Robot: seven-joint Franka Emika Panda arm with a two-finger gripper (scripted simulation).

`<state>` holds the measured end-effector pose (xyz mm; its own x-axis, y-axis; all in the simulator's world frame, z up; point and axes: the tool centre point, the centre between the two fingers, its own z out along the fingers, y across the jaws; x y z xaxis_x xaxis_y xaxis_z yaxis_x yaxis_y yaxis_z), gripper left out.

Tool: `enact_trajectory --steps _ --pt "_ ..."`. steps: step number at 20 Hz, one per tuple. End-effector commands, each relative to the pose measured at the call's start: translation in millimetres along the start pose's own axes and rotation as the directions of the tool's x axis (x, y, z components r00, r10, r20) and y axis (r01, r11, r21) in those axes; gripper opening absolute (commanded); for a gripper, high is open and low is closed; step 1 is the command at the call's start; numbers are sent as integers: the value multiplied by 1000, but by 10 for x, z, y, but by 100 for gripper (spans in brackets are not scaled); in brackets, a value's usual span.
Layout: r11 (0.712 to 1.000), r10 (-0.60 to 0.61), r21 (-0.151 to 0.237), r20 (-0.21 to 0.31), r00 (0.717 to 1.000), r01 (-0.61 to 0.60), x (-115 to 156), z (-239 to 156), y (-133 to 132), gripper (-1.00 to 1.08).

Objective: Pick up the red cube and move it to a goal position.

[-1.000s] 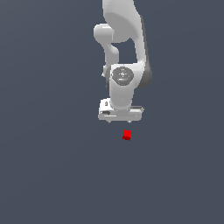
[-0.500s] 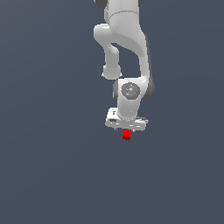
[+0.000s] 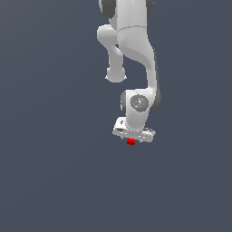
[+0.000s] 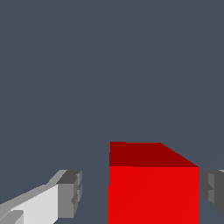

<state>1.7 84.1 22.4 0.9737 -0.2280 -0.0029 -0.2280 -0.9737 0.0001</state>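
Observation:
The red cube [image 3: 131, 142] is small and bright red and lies on the dark grey floor just below the white hand. My gripper [image 3: 132, 139] has come down over it and hides its upper part in the exterior view. In the wrist view the cube [image 4: 153, 188] sits between the two grey fingertips [image 4: 70, 193]. One fingertip stands a clear gap away from it, the other is right beside its opposite face. The gripper [image 4: 142, 197] is open around the cube.
A plain dark grey floor [image 3: 54, 172] lies all around. The white arm [image 3: 136, 54] rises above the gripper. Nothing else shows.
The arm has come down and shifted slightly toward the cube. The gripper, which hung above the cube, now straddles it. The cube has not moved.

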Motion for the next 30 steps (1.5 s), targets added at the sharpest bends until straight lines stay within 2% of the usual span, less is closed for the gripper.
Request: enact_trajectory --steps 1,2,3,18,24,30 --pt "1000 7 0 -3 1000 -7 16 24 -14 100" --pt "1000 8 0 -3 1000 -8 17 25 -14 100" --pt "1000 8 0 -3 1000 -8 17 25 -14 -100" --pt "1000 7 0 -3 1000 -7 34 -56 17 -100" --pt "1000 7 0 -3 1000 -7 114 -368 150 -100" --pt "1000 8 0 -2 1000 -8 252 -894 375 -100"
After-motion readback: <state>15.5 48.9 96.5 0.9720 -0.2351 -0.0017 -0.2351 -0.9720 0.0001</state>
